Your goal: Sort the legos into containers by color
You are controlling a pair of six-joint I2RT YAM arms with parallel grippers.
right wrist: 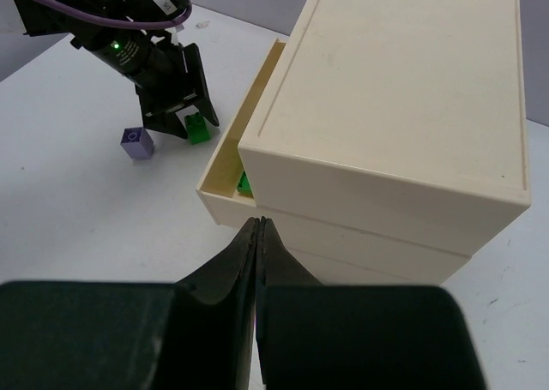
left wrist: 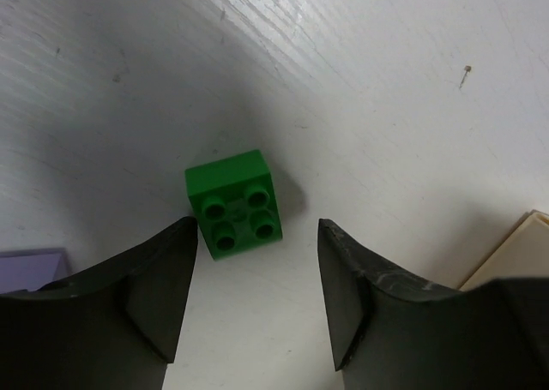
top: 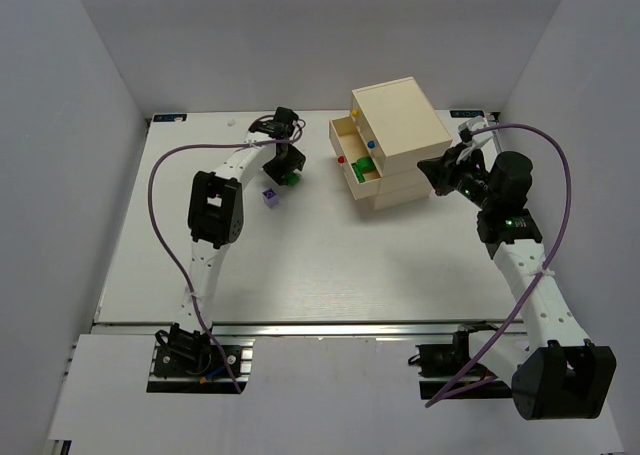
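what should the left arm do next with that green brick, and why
Probably ease the left gripper down and slightly forward so that it straddles the green brick, then close. Its fingers stand open. The brick lies flat on the table, studs up, just ahead of the gap and nearer one finger, not yet between them.

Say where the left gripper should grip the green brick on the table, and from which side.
Grip the green brick across two opposite side walls, from above: it sits studs-up, walls free. It lies slightly askew to the open left gripper, so probably twist first.
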